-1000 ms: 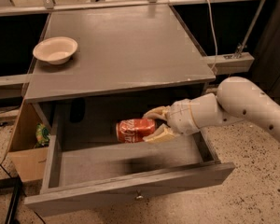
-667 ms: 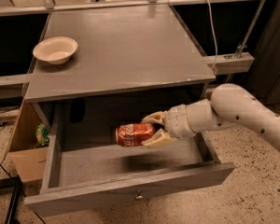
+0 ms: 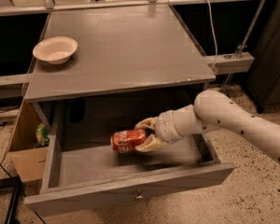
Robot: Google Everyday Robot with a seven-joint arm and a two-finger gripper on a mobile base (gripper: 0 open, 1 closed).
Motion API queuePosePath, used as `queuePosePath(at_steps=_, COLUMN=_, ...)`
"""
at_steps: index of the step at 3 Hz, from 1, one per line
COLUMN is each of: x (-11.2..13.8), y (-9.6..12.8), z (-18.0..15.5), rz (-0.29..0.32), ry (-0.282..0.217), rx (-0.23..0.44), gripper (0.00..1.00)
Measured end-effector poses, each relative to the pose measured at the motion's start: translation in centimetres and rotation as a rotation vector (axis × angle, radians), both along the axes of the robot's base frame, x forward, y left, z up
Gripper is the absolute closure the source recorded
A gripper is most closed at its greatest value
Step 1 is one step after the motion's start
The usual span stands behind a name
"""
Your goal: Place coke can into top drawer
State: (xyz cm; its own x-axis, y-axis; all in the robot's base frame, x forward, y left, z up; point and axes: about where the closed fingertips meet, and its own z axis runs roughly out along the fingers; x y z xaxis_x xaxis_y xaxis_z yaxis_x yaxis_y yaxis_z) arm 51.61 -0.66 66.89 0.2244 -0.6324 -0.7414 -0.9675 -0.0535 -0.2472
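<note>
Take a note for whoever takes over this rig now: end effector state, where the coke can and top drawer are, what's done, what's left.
The end effector is shut on the coke can, inside the open top drawer.
The can is held on its side, low over the drawer floor; contact unclear.
Done: drawer open, can brought inside it.
Left: lower, release, withdraw.

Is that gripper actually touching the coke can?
Touching. The camera view shows the gripper clamping the coke can at its right end, over the top drawer.
</note>
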Motion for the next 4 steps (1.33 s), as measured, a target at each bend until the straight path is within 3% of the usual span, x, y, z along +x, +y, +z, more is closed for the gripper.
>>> queuePosePath(at_steps=1, x=1.1, y=1.5, z=-2.3, rz=0.007, ry=0.006, rx=-0.031, gripper=1.0)
queuePosePath(at_steps=4, x=0.8, y=2.9, z=-4.8, rz=0.011, ry=0.043, rx=0.011, gripper=1.0)
